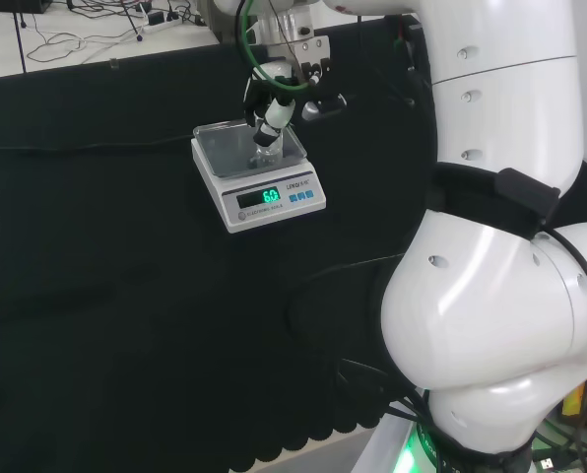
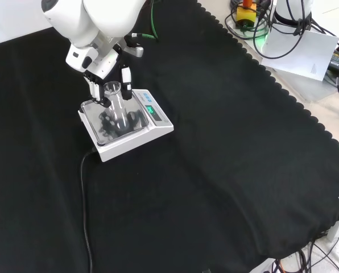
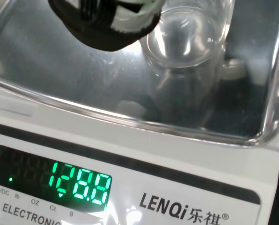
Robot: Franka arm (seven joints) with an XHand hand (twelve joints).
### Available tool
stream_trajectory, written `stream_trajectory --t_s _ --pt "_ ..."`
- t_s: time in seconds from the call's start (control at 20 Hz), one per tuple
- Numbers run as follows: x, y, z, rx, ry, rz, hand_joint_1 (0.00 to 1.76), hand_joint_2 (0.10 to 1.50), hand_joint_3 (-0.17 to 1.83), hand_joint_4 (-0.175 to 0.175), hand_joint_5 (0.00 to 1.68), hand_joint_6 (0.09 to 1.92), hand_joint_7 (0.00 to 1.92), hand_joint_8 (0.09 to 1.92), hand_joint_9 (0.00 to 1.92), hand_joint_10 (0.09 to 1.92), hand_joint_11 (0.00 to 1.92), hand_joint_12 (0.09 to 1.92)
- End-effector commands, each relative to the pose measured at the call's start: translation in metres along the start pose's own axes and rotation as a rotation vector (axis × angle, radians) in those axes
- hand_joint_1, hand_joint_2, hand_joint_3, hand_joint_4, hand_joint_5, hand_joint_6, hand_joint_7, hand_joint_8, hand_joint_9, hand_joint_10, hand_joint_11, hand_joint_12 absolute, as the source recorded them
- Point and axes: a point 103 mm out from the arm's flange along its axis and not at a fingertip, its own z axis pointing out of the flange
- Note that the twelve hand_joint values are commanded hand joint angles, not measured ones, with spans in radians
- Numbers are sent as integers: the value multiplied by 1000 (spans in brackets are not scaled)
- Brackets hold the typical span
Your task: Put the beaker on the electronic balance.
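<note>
The beaker stands upright on the steel pan of the electronic balance, near the pan's middle and inside its raised rim. The hand is curled round the glass from above, seemingly touching it. Black cloth on the bench lies bare all around the balance.
</note>
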Motion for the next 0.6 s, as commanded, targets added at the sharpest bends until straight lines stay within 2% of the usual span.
stream_trajectory --t_s 0.05,0.15,0.3,0.45,0.6 --pt "0 -5 -6 27 20 -9 988 850 98 -72 601 903 763 837 1089 571 1176 916" --pt "2 -5 -6 37 12 -11 920 793 111 -63 444 925 640 867 949 662 1066 1031" --pt "4 -6 -6 59 13 -15 826 724 118 -45 275 846 452 871 666 789 852 1197" --pt "5 -7 -6 74 6 -15 768 690 121 -31 206 719 298 861 401 895 649 1311" --pt "5 -8 -5 68 5 -17 751 680 124 -27 201 662 260 852 329 929 583 1333"
